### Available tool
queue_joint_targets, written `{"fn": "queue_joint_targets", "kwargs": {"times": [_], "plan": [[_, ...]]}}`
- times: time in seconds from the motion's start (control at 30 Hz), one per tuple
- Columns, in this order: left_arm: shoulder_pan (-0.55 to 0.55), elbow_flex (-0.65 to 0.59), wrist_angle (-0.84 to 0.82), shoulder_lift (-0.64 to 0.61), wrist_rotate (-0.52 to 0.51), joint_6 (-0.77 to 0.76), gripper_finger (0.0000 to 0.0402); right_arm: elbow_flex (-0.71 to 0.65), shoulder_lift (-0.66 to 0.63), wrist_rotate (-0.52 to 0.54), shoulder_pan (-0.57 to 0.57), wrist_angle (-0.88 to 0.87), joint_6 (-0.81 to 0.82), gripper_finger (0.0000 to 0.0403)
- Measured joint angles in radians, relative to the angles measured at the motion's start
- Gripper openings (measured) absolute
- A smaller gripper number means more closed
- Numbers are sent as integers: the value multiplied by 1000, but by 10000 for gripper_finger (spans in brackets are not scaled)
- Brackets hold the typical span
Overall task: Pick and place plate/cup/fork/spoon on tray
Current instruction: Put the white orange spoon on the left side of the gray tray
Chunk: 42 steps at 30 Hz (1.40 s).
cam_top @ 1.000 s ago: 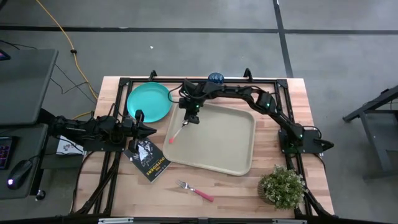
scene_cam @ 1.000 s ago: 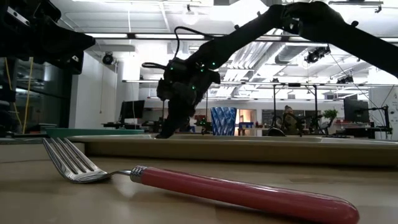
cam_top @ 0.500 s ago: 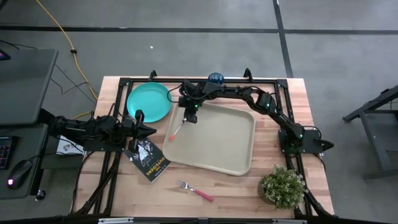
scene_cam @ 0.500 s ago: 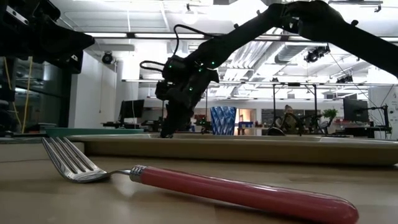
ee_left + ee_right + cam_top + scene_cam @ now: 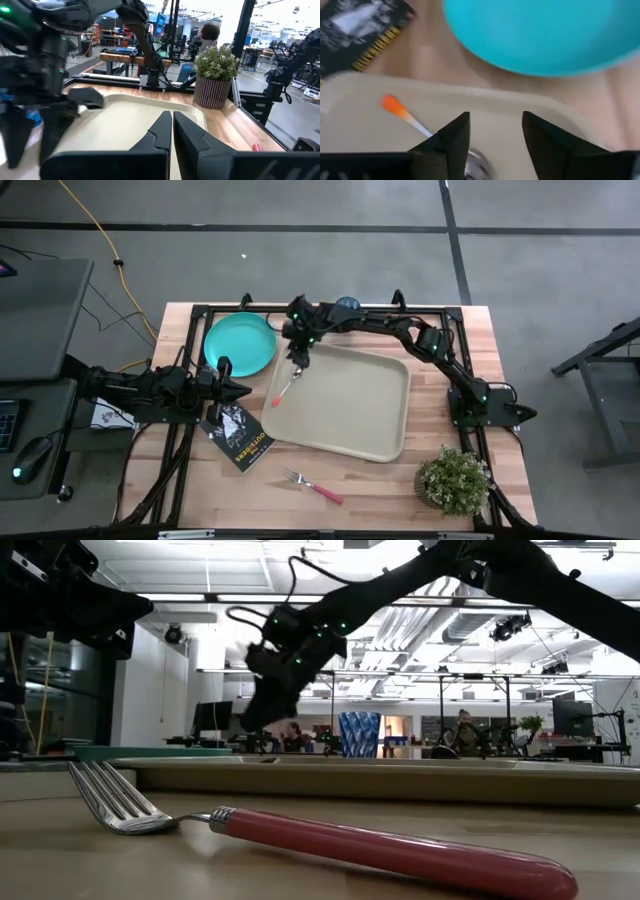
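The beige tray [image 5: 345,405] lies mid-table. A slim silvery spoon [image 5: 285,388] with an orange-red handle tip lies in the tray's left part, also seen in the right wrist view [image 5: 415,122]. My right gripper [image 5: 299,357] hangs open above the tray's far left corner, over the spoon's bowl end and clear of it [image 5: 495,135]. The teal plate [image 5: 240,345] rests on the table left of the tray. The blue cup [image 5: 347,305] stands behind the tray's far rim. The pink-handled fork [image 5: 313,485] lies on the table near the front edge. My left gripper [image 5: 243,390] waits, shut, at the tray's left side.
A black booklet [image 5: 240,436] lies at the tray's near left corner, beside my left gripper. A potted plant [image 5: 455,478] stands at the near right. A black frame rail runs along the far edge by the cup. A person sits in the room beyond the table [image 5: 207,35].
My right gripper has risen from the tray's floor and gone toward the far left, toward the plate. The spoon stays lying in the tray, now apart from the fingers.
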Motion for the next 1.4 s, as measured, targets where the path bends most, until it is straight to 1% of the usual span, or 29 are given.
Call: {"fn": "queue_joint_targets", "kwargs": {"times": [0.07, 0.13, 0.2, 0.3, 0.33, 0.37, 0.4, 0.47, 0.57, 0.7, 0.77, 1.17, 1.4], "plan": [[0, 0, 0, 0, 0, 0, 0, 0, 0, 17, 32, 12, 12, 150], [0, 0, 0, 0, 0, 0, 0, 0, 2, 58, 73, 16, 15, 125], [0, 0, 0, 0, 0, 0, 0, -1, 9, 105, 117, 25, 29, 93], [0, 0, 0, 0, 0, 0, 0, 0, 24, 204, 188, 61, 31, 28], [0, 0, 0, 0, 0, 0, 0, 0, 29, 237, 205, 62, 31, 14], [0, 0, 0, 0, 0, 0, 0, -1, 41, 253, 221, 63, 31, 9], [0, 0, 0, 0, 0, 0, 0, -1, 53, 266, 231, 88, 36, 12], [0, 0, 0, 1, 0, 0, 0, -3, 71, 274, 236, 83, 53, 15], [0, 0, 0, 4, 2, 0, 0, -2, 88, 314, 236, 109, 73, 3], [0, -1, 3, 9, 2, 0, 0, -2, 98, 373, 229, 153, 115, 2], [0, -1, 1, 10, 2, 0, 0, 0, 106, 375, 229, 164, 127, 1], [0, -1, 2, 9, 1, 0, 0, 0, 108, 377, 238, 66, 100, 0], [0, -1, 1, 9, 1, 0, 0, 0, 100, 356, 241, 48, 75, 0]]}}
